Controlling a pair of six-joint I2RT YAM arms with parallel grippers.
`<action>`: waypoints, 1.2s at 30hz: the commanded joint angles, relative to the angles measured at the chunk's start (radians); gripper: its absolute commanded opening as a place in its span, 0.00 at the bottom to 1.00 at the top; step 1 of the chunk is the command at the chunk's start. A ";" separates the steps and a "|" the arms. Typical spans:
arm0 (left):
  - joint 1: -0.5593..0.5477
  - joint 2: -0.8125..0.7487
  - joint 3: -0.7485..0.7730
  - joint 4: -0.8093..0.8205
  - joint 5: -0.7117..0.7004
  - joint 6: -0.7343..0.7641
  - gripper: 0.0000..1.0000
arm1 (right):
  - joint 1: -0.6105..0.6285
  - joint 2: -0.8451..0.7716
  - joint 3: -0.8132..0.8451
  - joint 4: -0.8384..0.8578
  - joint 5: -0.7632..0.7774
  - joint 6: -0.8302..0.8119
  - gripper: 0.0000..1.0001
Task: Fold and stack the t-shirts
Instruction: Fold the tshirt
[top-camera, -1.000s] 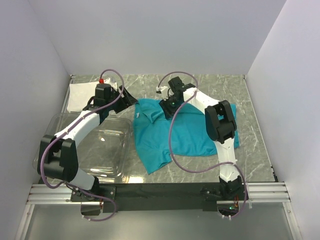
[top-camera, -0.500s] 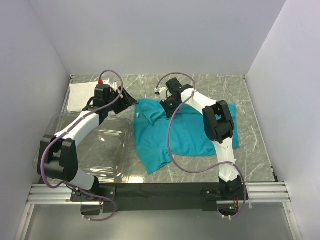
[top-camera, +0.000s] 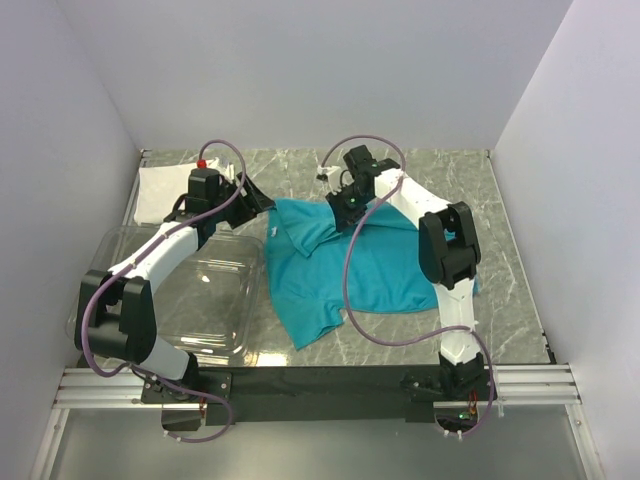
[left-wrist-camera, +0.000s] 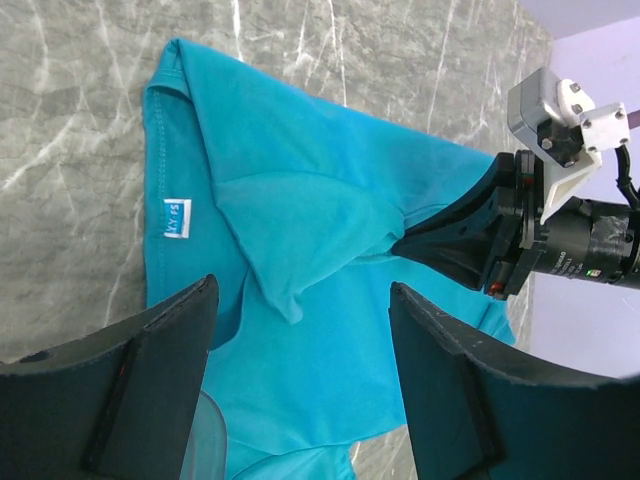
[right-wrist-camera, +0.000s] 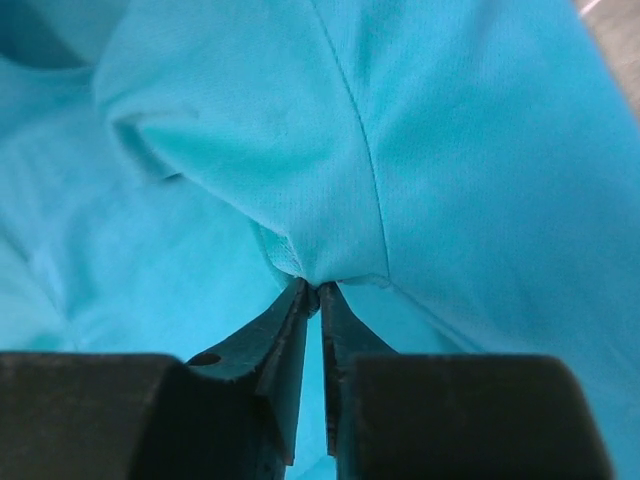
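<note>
R gripper (right-wrist-camera: 312, 290) now pinching teal shirt (top-camera: 340, 275)
Jaws just closed on a ridge of cloth nr top edge; L gripper (left-wrist-camera: 302, 290) hangs open above; fold prob. ready to start

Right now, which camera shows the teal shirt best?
The top view: nearly the whole teal shirt lies spread there. The left wrist view shows one end with its label; the right wrist view, just a fold pinched by the right fingers.

matt teal cloth t-shirt (top-camera: 390, 272), glossy clear plastic bin (top-camera: 205, 290), smooth grey marbled tabletop (top-camera: 515, 262)
</note>
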 joint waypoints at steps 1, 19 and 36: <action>0.005 -0.005 0.012 0.043 0.039 0.003 0.74 | -0.019 -0.009 0.058 -0.109 -0.095 -0.010 0.20; 0.005 0.061 0.060 0.041 0.105 0.011 0.74 | 0.030 -0.142 -0.120 0.053 -0.018 -0.389 0.52; 0.005 0.043 0.017 0.044 0.108 0.014 0.74 | 0.090 -0.005 -0.037 0.063 0.124 -0.379 0.43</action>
